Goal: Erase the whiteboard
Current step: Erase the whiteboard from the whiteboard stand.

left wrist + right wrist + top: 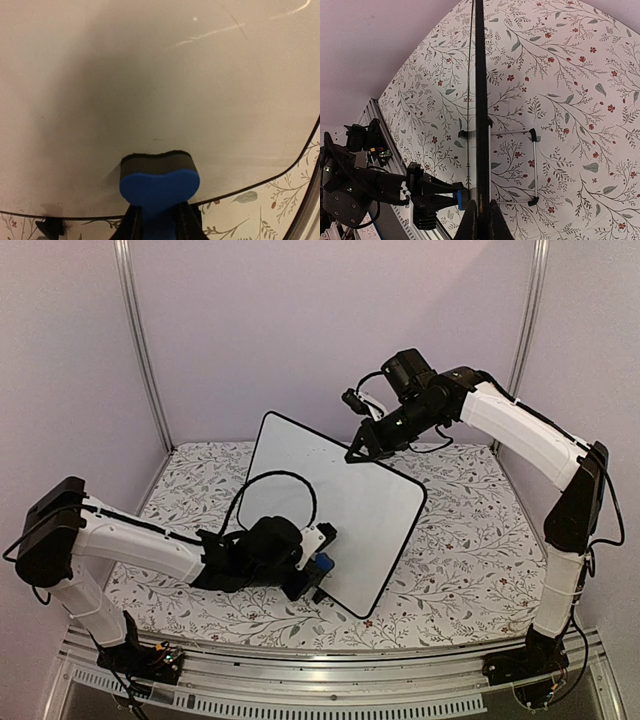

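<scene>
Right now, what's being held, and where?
Left end effector: blue foam eraser block, by its rear. Right end effector: black-rimmed whiteboard, by its top edge.

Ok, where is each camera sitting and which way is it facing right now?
Top external: high behind the robot, looking down on the table; left arm and right arm show.
Left wrist: facing the whiteboard's face; left gripper shut on the blue eraser.
Right wrist: looking down the whiteboard's top edge; right gripper pinching it.
Shared: whiteboard in all three.
</scene>
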{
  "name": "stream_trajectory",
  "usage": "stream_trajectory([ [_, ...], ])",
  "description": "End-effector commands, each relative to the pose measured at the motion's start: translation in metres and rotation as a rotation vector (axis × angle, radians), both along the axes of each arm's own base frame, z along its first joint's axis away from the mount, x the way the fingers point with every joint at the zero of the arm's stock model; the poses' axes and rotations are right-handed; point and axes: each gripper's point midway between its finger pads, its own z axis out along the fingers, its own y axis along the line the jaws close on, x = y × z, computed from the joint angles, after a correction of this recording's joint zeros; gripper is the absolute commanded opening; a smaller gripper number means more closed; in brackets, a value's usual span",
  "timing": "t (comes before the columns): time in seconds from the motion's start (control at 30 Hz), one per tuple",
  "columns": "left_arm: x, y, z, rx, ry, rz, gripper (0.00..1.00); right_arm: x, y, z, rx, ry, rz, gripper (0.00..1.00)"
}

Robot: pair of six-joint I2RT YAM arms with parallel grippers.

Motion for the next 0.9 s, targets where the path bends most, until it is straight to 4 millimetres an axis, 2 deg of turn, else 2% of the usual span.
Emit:
stream_trajectory([
  [0.0,-0.001,0.028,-0.030,0.054,0.081,0.073,0.00,-0.023,0.002,-0.038,-0.094,0.086,0.062,0.00],
  [0.13,-0.005,0.038,-0.043,0.086,0.103,0.088,0.00,-0.024,0.002,-0.038,-0.094,0.087,0.064,0.00],
  [0.3,-0.001,0.034,-0.042,0.095,0.093,0.088,0.00,-0.024,0.002,-0.038,-0.094,0.087,0.063,0.00],
  [0.6,0.007,0.007,-0.014,0.068,0.011,0.018,0.00,-0.023,0.004,-0.036,-0.087,0.085,0.063,0.00],
  [0.87,0.002,-0.014,0.012,-0.017,-0.031,-0.041,0.00,-0.018,0.009,-0.030,-0.071,0.076,0.061,0.00],
])
